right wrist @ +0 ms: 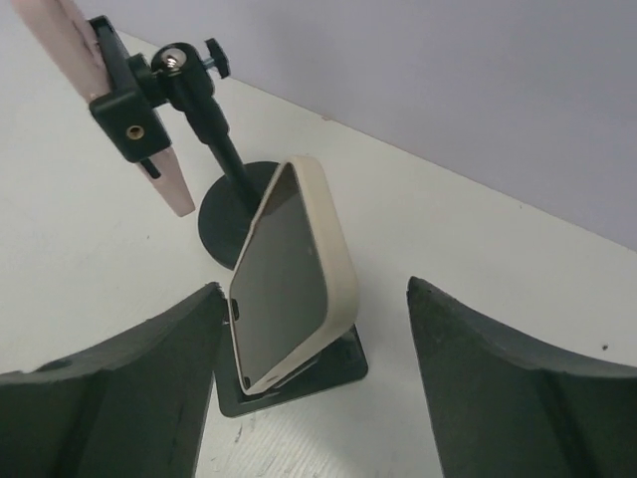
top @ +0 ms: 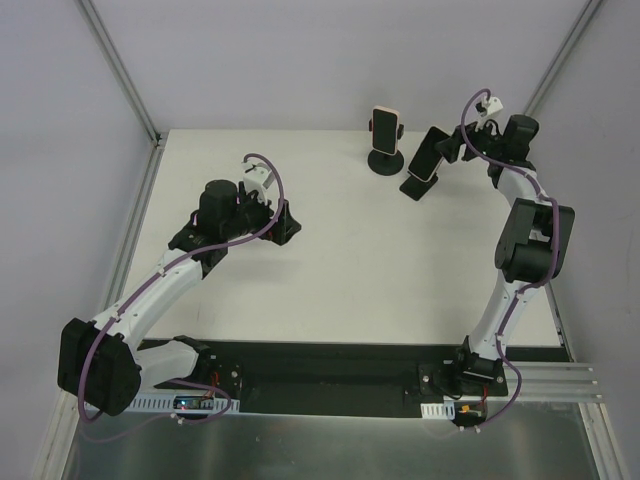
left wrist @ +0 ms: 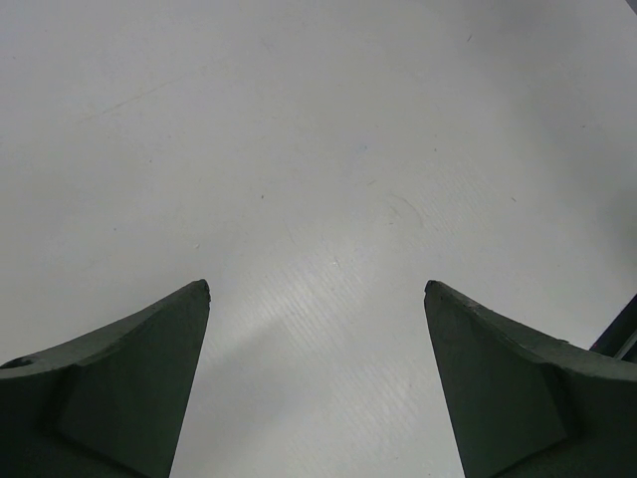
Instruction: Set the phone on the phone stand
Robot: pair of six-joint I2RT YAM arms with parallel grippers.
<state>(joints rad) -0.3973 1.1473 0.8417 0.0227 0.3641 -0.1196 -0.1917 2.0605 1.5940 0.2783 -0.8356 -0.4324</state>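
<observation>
While the right gripper [right wrist: 314, 286] hangs released with a finger either side of the phone [right wrist: 289, 279], which leans tilted on the stand [right wrist: 299, 383], any sideways drift on withdrawal could clip and topple it, the left gripper [left wrist: 317, 289] open well apart.

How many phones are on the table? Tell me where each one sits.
2. The pink-edged phone is clamped in the round-based stand; the cream phone leans on the flat stand just right of it.
</observation>
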